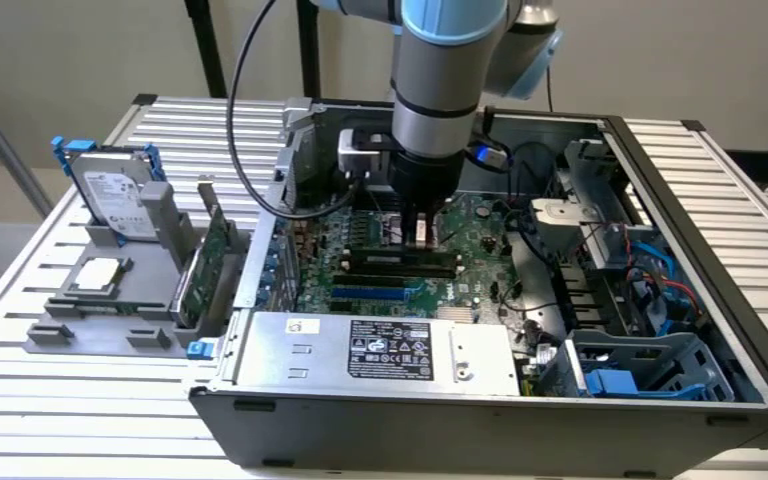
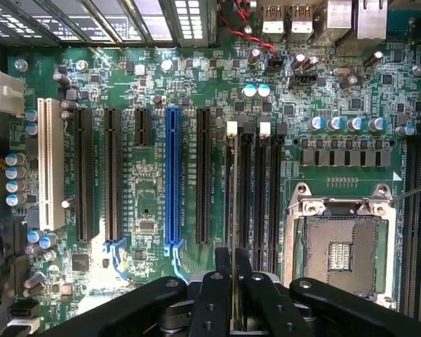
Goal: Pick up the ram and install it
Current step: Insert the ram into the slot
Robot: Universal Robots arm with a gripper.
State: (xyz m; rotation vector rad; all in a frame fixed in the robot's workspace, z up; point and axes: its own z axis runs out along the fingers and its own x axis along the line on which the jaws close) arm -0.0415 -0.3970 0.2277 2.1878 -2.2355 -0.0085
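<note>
While the hand [image 2: 233, 270] grips it, the ram [image 2: 234, 203] stands edge-on along its slot.

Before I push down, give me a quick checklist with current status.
1. Grip: ok. The gripper is shut on the ram, seen edge-on.
2. Slot choice: ok. The ram lines up with the memory slots beside the CPU socket, not the blue slot.
3. Tilt: ok. The ram runs parallel to the slots.
4. Contact with the slot: cannot tell.
5. White latches open: cannot tell.
6. Cables: ok, apart from the gripper in the exterior view.
</note>
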